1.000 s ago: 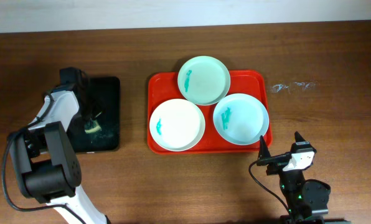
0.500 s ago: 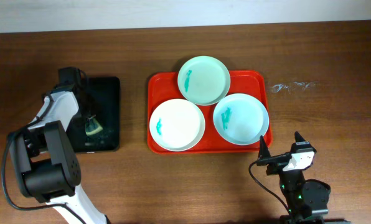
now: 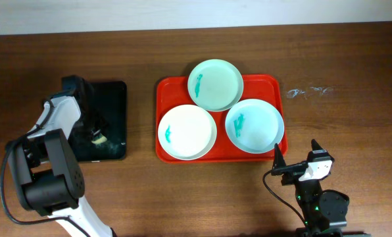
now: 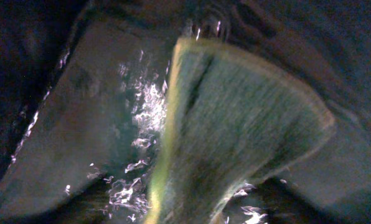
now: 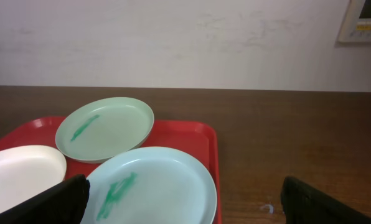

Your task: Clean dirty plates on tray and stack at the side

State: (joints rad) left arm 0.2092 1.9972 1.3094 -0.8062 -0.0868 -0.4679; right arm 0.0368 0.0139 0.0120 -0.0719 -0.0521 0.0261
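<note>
Wetting the sponge [image 4: 235, 124] seemed the step in hand: the left claw [image 3: 94, 126] hung over the black tray [image 3: 114, 99], partly open around the sponge amid glinting water. The right claw [image 5: 185, 202] was spread wide and held nothing, near the red tray [image 3: 170, 92]. The mint plate [image 3: 215, 84], white plate [image 3: 187, 131] and light blue plate [image 3: 254, 125] all lay on the red tray, each smeared teal, none stacked on the bench [image 3: 354, 66]. Next, the sponge probably needed carrying to the nearest plate, the white one, and pressing flat on its smear.

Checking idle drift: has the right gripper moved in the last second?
No. The right gripper sits at the same spot just off the red tray's near-right corner in every overhead frame.
</note>
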